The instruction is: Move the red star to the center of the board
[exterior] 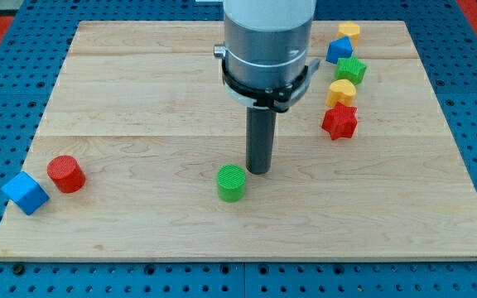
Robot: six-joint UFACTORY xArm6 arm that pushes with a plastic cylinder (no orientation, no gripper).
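Observation:
The red star (339,122) lies on the wooden board (139,83) at the view's right, at the bottom of a column of blocks. My tip (259,171) rests on the board near the middle, well to the left of the red star and below it. A green cylinder (232,183) stands just to the lower left of the tip, close to it; I cannot tell whether they touch.
Above the red star are a yellow block (342,91), a green star (351,69), a blue block (339,50) and a yellow block (349,31). A red cylinder (65,174) and a blue cube (25,193) sit at the lower left.

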